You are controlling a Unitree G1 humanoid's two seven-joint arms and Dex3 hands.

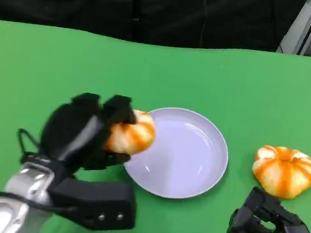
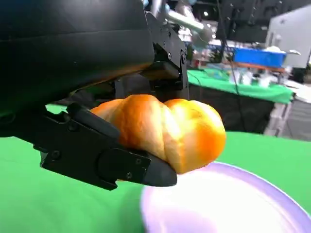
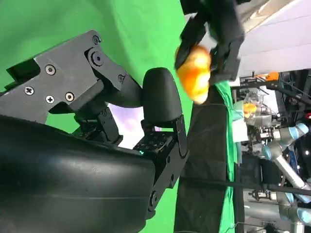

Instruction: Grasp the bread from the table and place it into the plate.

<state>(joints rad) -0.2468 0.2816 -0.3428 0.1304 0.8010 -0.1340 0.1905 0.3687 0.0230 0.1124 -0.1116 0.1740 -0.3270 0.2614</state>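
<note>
Your left hand (image 1: 89, 130) holds the bread (image 1: 132, 132), a round orange-and-white loaf, with its fingers (image 2: 104, 158) closed around it. In the left wrist view one finger runs under the loaf and another part of the hand bears on it from above, so the loaf is clamped between opposing surfaces rather than resting on anything. Judge this hold as secure enough for transport.

The bread sits at the near-left rim of the plate (image 1: 194, 177), lifted clear of the green table (image 1: 51, 64). The left wrist view shows the loaf above the pale plate surface, partly over the rim. It is not yet centred over the plate, so releasing here risks the loaf catching the rim and rolling back onto the table. Carry it further toward the plate's middle before you let the fingers part.

A second loaf (image 1: 284, 171) of the same kind lies on the table to the right of the plate, well apart from it and untouched. Your right hand (image 1: 271, 230) is held above the table near that loaf, just short of it, and holds nothing; the pictures do not show plainly whether its fingers are spread or curled, so treat its state as undetermined. Keep it where it is, because it stands clear of the left arm's path.
</note>
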